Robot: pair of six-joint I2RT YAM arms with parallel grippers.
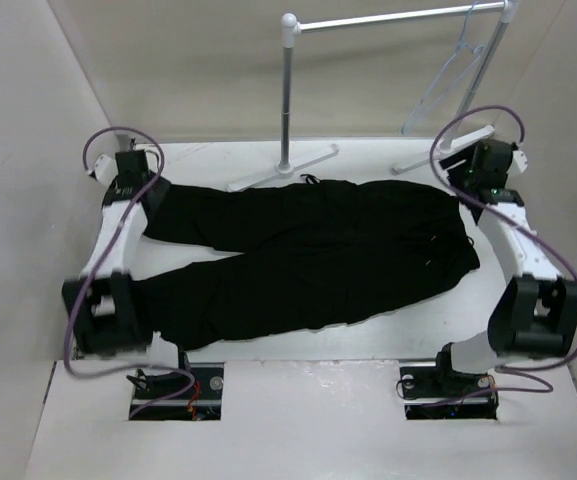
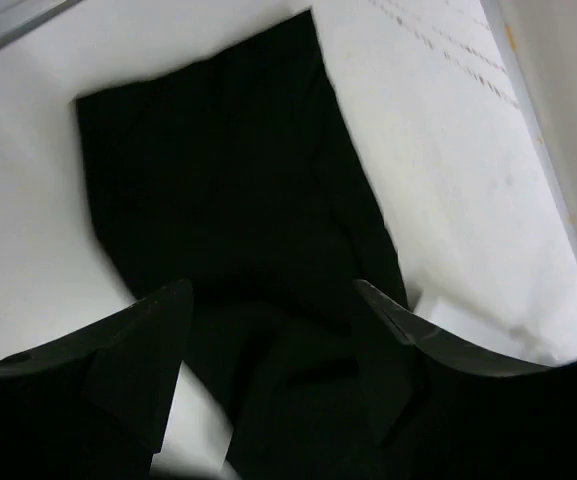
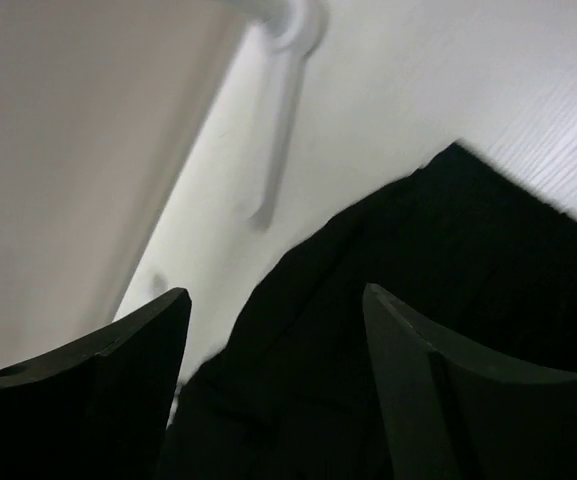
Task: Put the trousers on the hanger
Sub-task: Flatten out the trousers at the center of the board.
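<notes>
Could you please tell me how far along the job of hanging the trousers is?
Nothing looks done yet: the trousers lie spread flat on the table, and the hanger hangs bare on the rack. In hand: the left gripper is over a leg end and the right gripper over the waist end, both open. Left: gripping, lifting and draping the trousers over the hanger.

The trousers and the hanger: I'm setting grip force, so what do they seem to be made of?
The trousers look like soft matte cloth: plain black, lying limp and flat with shallow creases, no shine. The hanger looks like thin clear plastic, pale bluish and see-through; its finish is too small to judge.
</notes>
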